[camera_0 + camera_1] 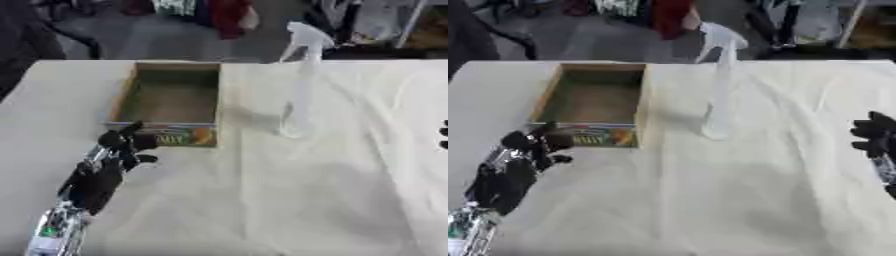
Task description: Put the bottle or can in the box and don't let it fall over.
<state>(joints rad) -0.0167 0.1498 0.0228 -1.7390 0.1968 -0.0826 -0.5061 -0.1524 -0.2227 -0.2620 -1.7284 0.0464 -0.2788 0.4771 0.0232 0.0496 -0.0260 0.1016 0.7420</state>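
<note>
Bottle: clear plastic spray bottle [299, 95] with a white trigger head, tall and slim, upright on the table toward its far edge, just right of the box and apart from it.
Box: shallow cardboard box [171, 102], rectangular, open-topped, plain brown inside with nothing in it; a colourful printed label runs along its near wall.
Table: covered by a cream cloth [289, 200], soft and creased.
Left hand: black left hand [122, 147] on a silver-jointed arm, just at the box's near left corner, fingers open and grasping nothing.
Right hand: black right hand [874, 135] at the table's right edge, well apart from the bottle; whether its fingers are curled cannot be told.
</note>
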